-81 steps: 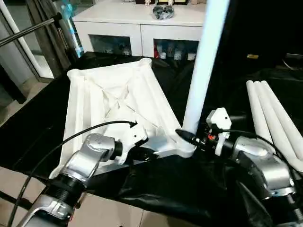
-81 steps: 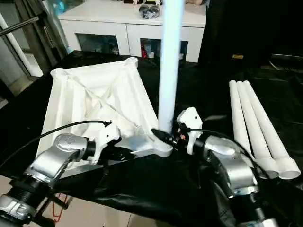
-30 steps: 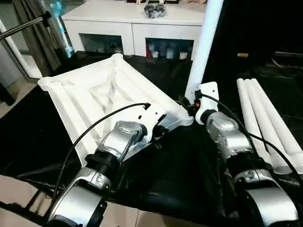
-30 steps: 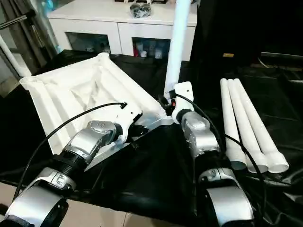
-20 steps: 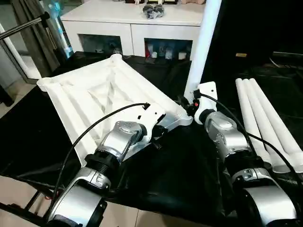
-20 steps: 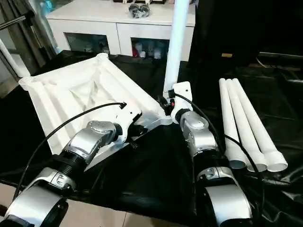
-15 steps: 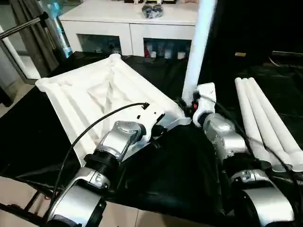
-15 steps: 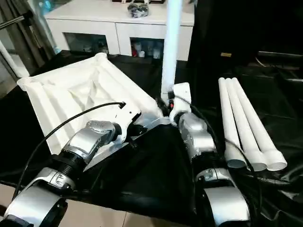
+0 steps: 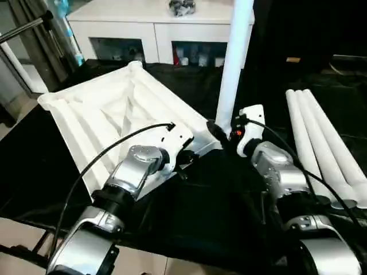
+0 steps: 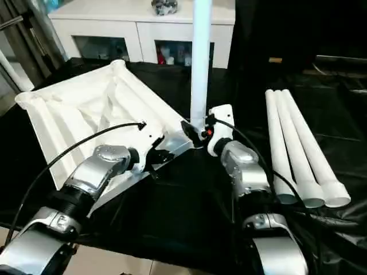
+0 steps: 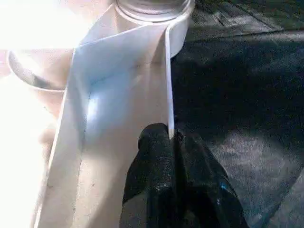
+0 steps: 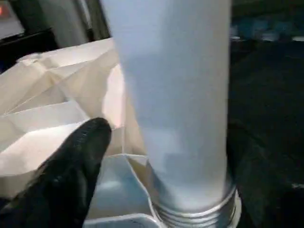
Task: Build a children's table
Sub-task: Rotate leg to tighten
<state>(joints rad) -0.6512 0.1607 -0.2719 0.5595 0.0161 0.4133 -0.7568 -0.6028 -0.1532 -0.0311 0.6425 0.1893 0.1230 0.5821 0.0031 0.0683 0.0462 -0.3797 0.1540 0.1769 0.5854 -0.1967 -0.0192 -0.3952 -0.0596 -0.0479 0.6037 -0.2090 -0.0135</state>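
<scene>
The upturned tabletop lies on the black-covered bench, its thin near rim pinched by the left gripper seemingly to steady it, while the right gripper clasps the upright leg standing in the corner socket, three spare legs waiting alongside

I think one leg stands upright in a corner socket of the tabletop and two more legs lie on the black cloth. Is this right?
Not quite: three spare legs lie there, as the right eye view shows. One leg stands upright in the tabletop's corner socket.
</scene>
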